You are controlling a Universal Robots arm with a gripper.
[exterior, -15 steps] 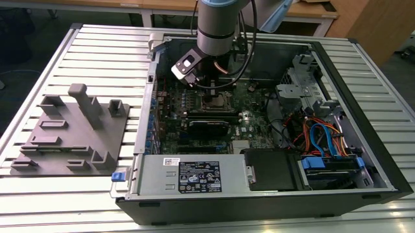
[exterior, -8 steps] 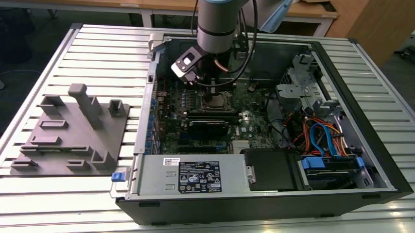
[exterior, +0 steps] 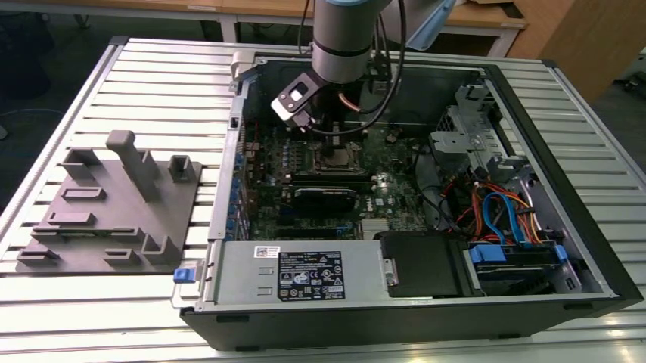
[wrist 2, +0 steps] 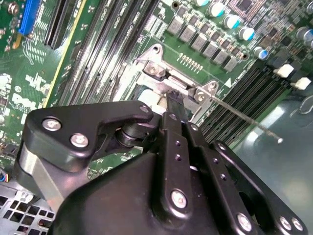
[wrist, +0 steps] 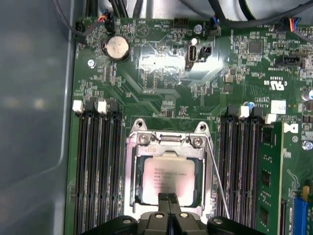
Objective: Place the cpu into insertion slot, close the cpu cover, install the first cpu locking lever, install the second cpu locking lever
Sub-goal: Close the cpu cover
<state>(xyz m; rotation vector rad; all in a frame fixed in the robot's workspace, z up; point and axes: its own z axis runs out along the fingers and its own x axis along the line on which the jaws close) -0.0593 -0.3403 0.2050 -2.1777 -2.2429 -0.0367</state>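
In the first wrist view the cpu [wrist: 168, 176] lies flat in the insertion slot [wrist: 205, 196], its dull silver top showing through the cut-out of the cpu cover [wrist: 131, 171], which lies down around it. A thin locking lever [wrist: 217, 178] runs along one side of the socket and angles slightly away from it; it is the bare rod [wrist 2: 244, 120] in the second wrist view. My gripper [wrist: 168, 199] is shut, its black fingertips [wrist 2: 175, 100] together over the cpu's near edge with nothing seen between them. In the exterior view the arm [exterior: 343, 45] reaches down over the slot [exterior: 333, 156].
Black memory slots [wrist: 98, 166] flank the socket, with a green memory stick [wrist: 269, 181] on one side. The open computer case [exterior: 576, 189] walls in the board. Blue and orange cables [exterior: 504, 212] and a power supply [exterior: 293, 272] lie nearby. A grey fixture block [exterior: 106, 208] stands on the exterior view's left.
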